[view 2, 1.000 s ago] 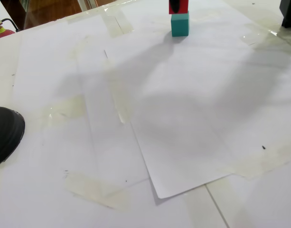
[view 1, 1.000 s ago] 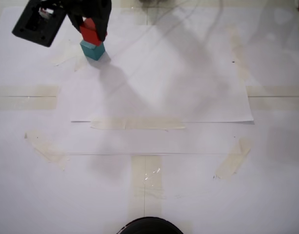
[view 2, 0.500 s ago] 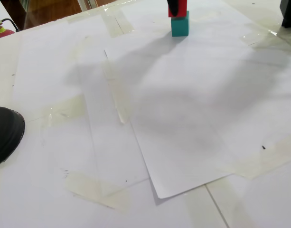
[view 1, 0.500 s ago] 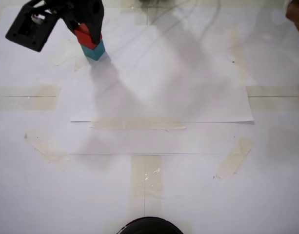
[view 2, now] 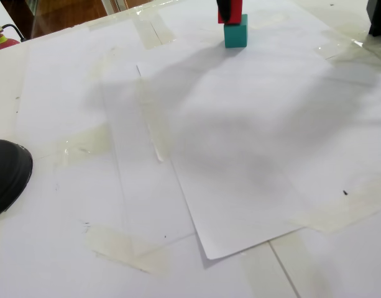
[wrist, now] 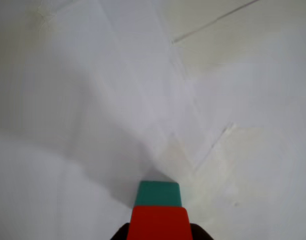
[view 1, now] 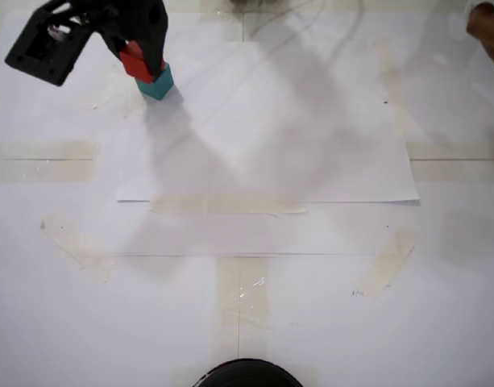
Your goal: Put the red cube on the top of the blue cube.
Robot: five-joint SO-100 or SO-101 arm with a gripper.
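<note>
White paper sheets (view 1: 263,145), taped down with pale strips of tape (view 1: 226,205), covered your whole table (view 2: 47,205) in both fixed views — a bit of dark wooden floor (view 2: 66,12) showed past its far corner in a fixed view. You had the gripper (view 1: 142,58) up at the top left of a fixed view, close to the paper's far edge, its fingers clenched on the red cube (view 1: 134,62). That cube sat directly above the blue cube (view 1: 157,83), which rested on the paper; in the wrist view the red cube (wrist: 159,223) overlapped the blue cube (wrist: 158,194), though you could not tell if they touched. Everything else lay open — only a dark rounded object (view 2: 7,174) sat at the table's near edge, well apart from the cubes.
</note>
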